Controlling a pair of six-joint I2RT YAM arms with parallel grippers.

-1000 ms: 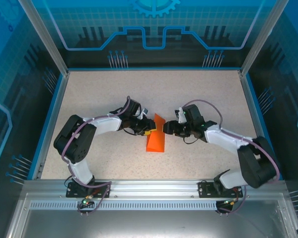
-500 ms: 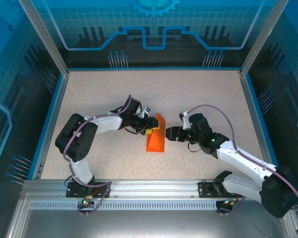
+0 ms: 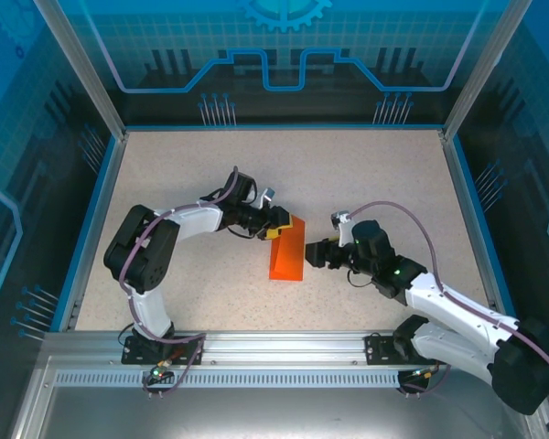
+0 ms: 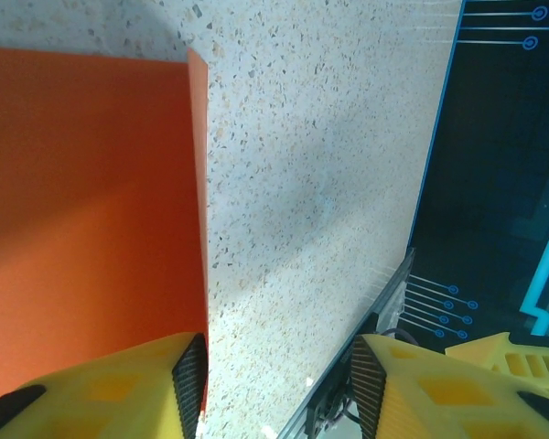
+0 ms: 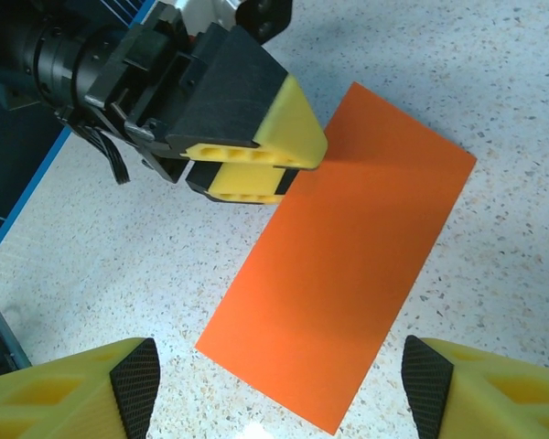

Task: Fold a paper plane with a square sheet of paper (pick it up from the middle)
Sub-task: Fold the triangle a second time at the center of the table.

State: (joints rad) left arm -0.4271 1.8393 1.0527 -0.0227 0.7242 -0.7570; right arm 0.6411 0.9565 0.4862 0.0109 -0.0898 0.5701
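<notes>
At the middle of the speckled beige tabletop [image 3: 375, 174], a thin bright orange sheet of paper [image 3: 286, 253], folded into a long rectangle, is lying flat. Translucent blue wall panels [image 3: 284, 55] are enclosing the table. The left gripper [image 3: 276, 227] is hovering at the paper's far corner, fingers apart and gripping nothing. The right gripper [image 3: 316, 253] is sitting just beside its right edge, fingers spread wide.

You have the sheet of paper [image 3: 287, 253] lying flat near the middle of the worktop [image 3: 375, 174]. Seen from above, the left fingers [image 5: 288, 128] sit at its 11 o'clock corner, over the edge. The right fingers [image 5: 73, 384] stand at its 3 o'clock side, just beside it.
</notes>
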